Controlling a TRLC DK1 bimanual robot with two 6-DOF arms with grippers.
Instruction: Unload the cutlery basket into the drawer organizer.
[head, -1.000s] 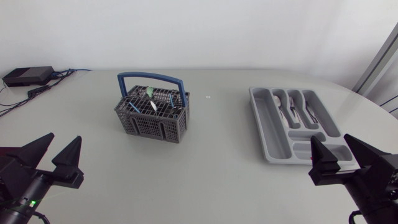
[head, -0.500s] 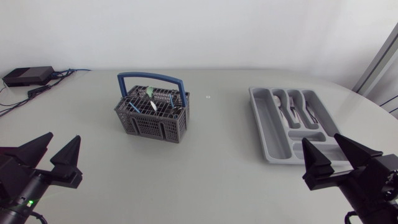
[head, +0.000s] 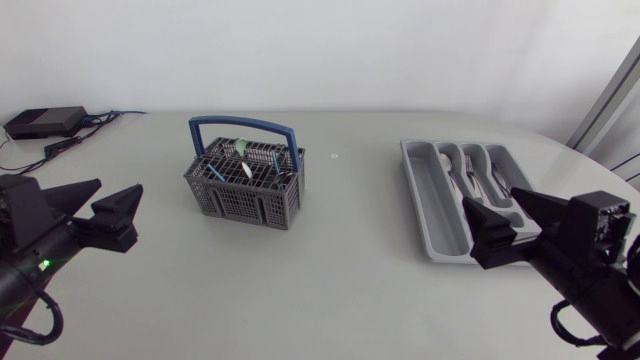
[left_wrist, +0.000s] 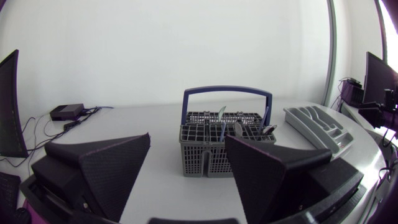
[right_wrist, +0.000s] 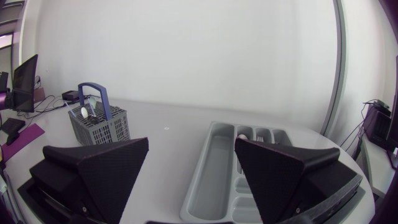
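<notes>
The grey cutlery basket with a blue handle stands left of the table's middle, with several pieces of cutlery upright in it. The grey drawer organizer lies at the right, with a few spoons and forks in its far slots. My left gripper hangs open to the left of the basket, well apart from it. In the left wrist view the basket stands ahead of that gripper's spread fingers. Over the organizer's near end, my right gripper is open. The organizer lies just ahead of it.
A black box with cables sits at the back left corner. A small white speck lies on the table behind the basket's right side. The basket shows far off in the right wrist view.
Both arms have come up from the near edge. The left gripper swung toward the basket, and the right gripper moved in over the organizer's near end. Both stayed open.
</notes>
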